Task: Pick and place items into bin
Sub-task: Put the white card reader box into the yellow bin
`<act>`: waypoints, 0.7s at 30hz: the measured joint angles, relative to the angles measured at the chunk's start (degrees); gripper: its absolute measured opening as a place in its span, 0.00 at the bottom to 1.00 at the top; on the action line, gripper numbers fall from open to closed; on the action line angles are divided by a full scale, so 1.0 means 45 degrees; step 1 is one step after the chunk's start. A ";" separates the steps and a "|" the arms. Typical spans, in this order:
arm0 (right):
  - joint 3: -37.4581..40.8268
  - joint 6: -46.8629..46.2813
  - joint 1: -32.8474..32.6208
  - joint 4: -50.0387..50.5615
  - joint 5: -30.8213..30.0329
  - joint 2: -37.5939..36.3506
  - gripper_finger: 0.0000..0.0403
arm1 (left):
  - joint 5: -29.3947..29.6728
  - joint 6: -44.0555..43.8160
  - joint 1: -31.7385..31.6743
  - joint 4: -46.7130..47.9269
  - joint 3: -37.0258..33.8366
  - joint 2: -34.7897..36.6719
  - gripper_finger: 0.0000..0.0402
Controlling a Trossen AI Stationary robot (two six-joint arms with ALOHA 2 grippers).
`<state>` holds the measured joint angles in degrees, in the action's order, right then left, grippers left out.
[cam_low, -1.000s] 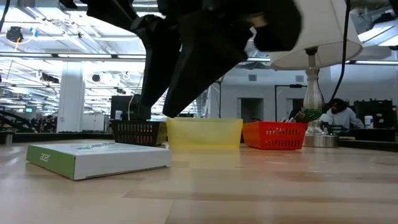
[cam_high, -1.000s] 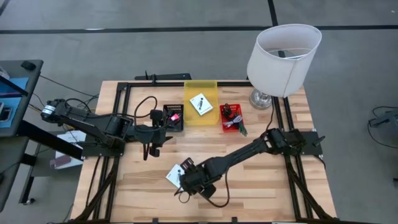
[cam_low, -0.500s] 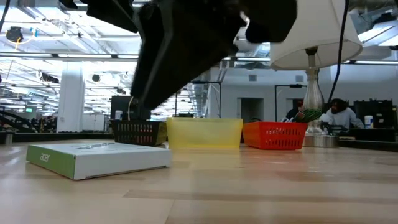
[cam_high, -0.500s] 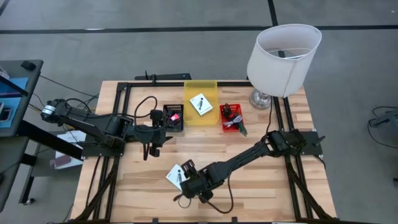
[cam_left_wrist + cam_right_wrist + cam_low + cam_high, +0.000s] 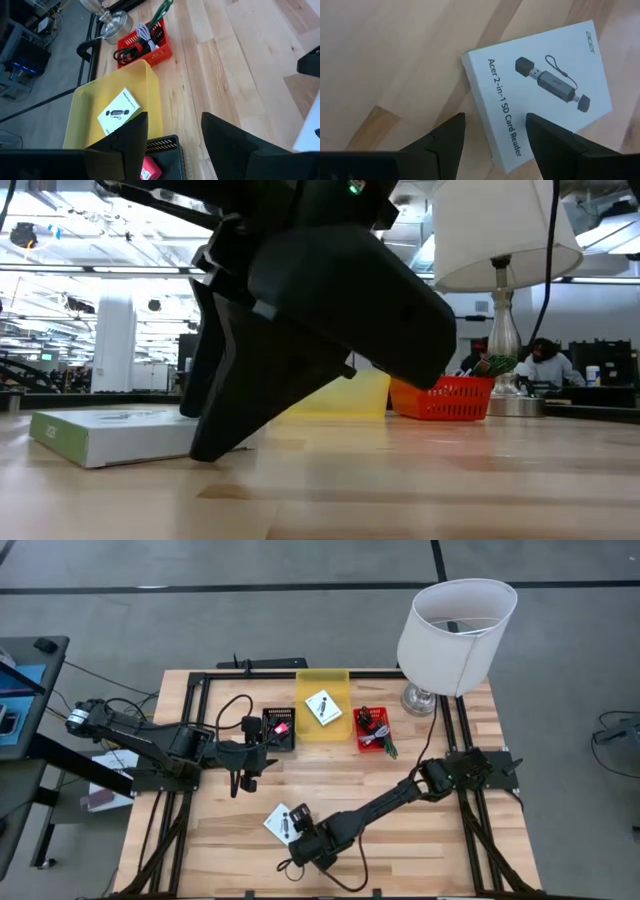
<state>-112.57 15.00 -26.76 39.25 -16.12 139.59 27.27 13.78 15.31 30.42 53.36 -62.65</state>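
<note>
Down near the front of the wooden tabletop (image 5: pixel 400 840), the right claw (image 5: pixel 300 840) hovers with fingers spread apart, holding nothing, just beside a white card box (image 5: pixel 279 823) lying flat. Another white card (image 5: pixel 323 707) rests inside the yellow bin (image 5: pixel 322 730). Farther back, the left claw (image 5: pixel 262 745) waits open and empty beside the black basket (image 5: pixel 279 741).

A white-shaded lamp (image 5: pixel 456 628) stands at the desk's (image 5: pixel 420 860) far right corner, its silver base (image 5: pixel 113 21) just beside the red basket. The pale wooden desk is edged by a black frame (image 5: pixel 190 705). In the low view, a person (image 5: pixel 546 366) sits far off in the room behind the lamp's stem (image 5: pixel 503 330)
</note>
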 joint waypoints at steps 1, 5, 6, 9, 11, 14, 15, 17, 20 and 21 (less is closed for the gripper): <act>0.0000 0.0000 0.0000 0.0018 -0.0069 0.0022 0.51 | 0.0003 0.0000 0.0000 0.0005 0.0000 0.0000 0.44; -0.0054 -0.0003 0.0073 -0.0029 -0.0017 0.0579 0.50 | 0.0004 0.0000 -0.0001 0.0025 0.0000 0.0000 0.44; -0.0074 -0.0028 0.0095 -0.0134 -0.0012 0.0732 0.49 | 0.0003 0.0000 0.0000 0.0022 0.0000 0.0000 0.44; -0.0097 -0.0504 0.0138 -0.0388 -0.0068 0.0916 0.40 | 0.0004 0.0000 -0.0004 0.0018 0.0000 0.0000 0.44; -0.0097 -0.1034 0.0164 -0.0599 -0.0122 0.0983 0.28 | 0.0004 0.0000 0.0000 0.0028 0.0000 0.0000 0.44; -0.0102 -0.1622 0.0199 -0.0715 0.0127 0.1015 0.06 | 0.0004 0.0000 0.0000 0.0017 0.0000 0.0000 0.44; -0.0102 -0.1895 0.0199 -0.0723 0.0206 0.1015 0.05 | 0.0004 0.0000 -0.0004 0.0022 0.0000 0.0000 0.44; -0.0102 -0.2387 0.0140 -0.0739 0.0167 0.1015 0.03 | 0.0004 0.0000 0.0000 0.0017 0.0000 0.0000 0.44; -0.0102 -0.2688 -0.0174 -0.0584 -0.0834 0.1007 0.01 | 0.0004 0.0000 0.0000 0.0022 0.0000 0.0000 0.44; -0.0102 -0.2715 -0.0337 -0.0348 -0.1303 0.0981 0.01 | 0.0004 0.0000 -0.0004 0.0022 0.0000 0.0000 0.44</act>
<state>-113.03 2.79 -28.28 37.68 -21.98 144.00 27.29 13.78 15.29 30.52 53.36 -62.65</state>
